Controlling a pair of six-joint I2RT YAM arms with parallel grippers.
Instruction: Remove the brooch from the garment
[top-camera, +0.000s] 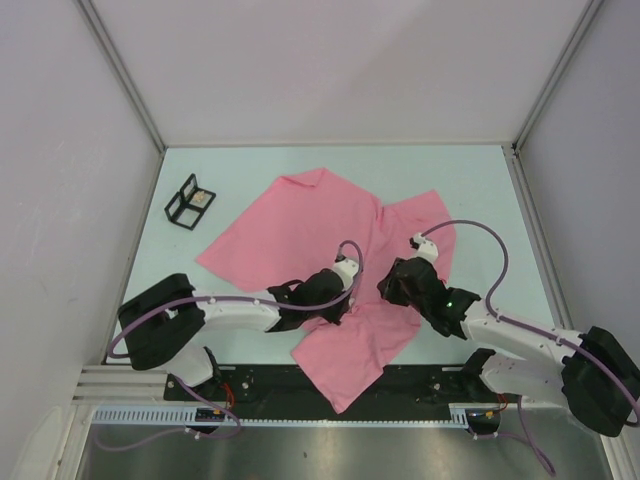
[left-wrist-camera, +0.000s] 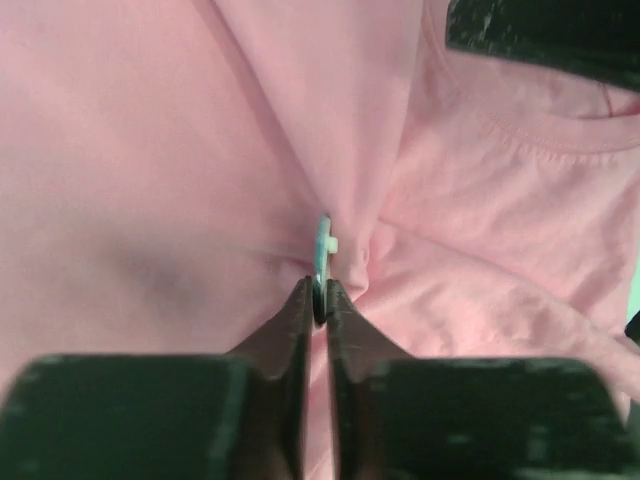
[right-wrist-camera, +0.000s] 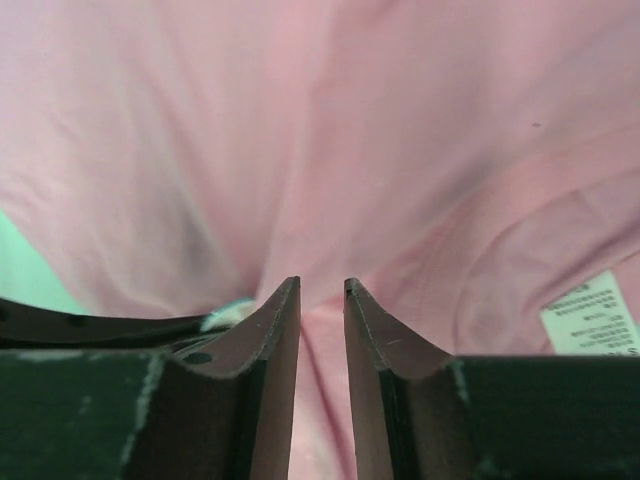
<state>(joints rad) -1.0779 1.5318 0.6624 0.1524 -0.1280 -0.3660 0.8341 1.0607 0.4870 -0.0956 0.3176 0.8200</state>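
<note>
The garment (top-camera: 290, 225), a large pink T-shirt, lies crumpled across the middle of the table. In the left wrist view a thin teal and white brooch (left-wrist-camera: 322, 248) stands edge-on against a puckered fold of the garment (left-wrist-camera: 150, 150), and my left gripper (left-wrist-camera: 320, 296) is shut on its lower edge. My right gripper (right-wrist-camera: 322, 288) is open by a narrow gap, its tips close to bunched pink cloth (right-wrist-camera: 400, 120) with nothing between them. From above, the left gripper (top-camera: 352, 300) and right gripper (top-camera: 384, 290) nearly meet over the shirt, and the brooch is hidden there.
A small black stand (top-camera: 190, 203) sits on the table at the back left, clear of the shirt. The shirt's white label (right-wrist-camera: 595, 315) shows to the right of my right fingers. White walls close in the table on three sides.
</note>
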